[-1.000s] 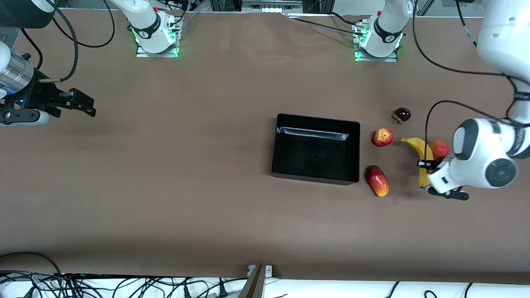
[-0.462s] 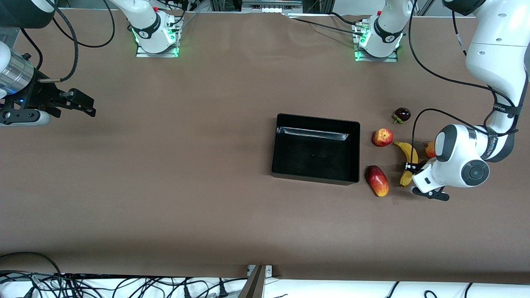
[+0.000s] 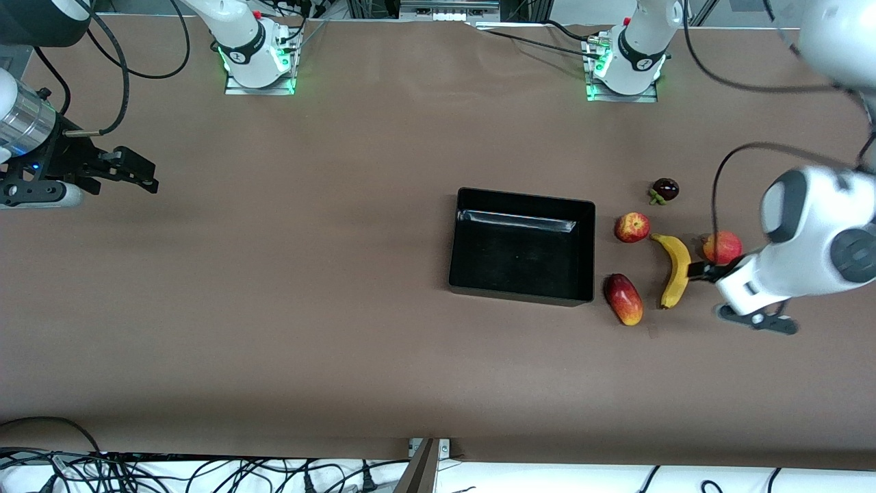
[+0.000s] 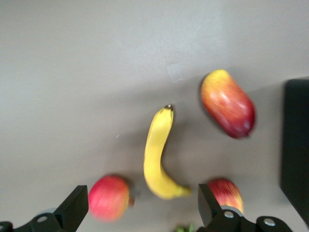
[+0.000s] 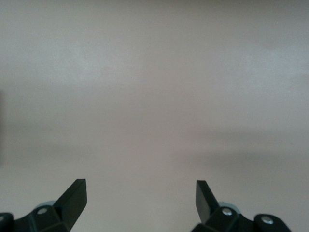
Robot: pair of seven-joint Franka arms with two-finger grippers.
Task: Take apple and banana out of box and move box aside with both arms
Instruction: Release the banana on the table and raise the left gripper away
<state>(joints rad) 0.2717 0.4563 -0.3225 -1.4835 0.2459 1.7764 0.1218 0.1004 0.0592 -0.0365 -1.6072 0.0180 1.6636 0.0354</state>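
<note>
Left gripper (image 3: 697,270) released over long yellow banana (image 3: 675,270) | right gripper (image 3: 140,174) released, parked | risk: empty glossy black box (image 3: 521,246) skewed by unequal pushes.

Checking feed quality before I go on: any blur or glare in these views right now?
Front view: the left arm is smeared by motion blur; a strip of glare lies along the box inner wall. Left wrist view: banana and the fruits around it look soft. Right wrist view: only bare table, no glare.
</note>
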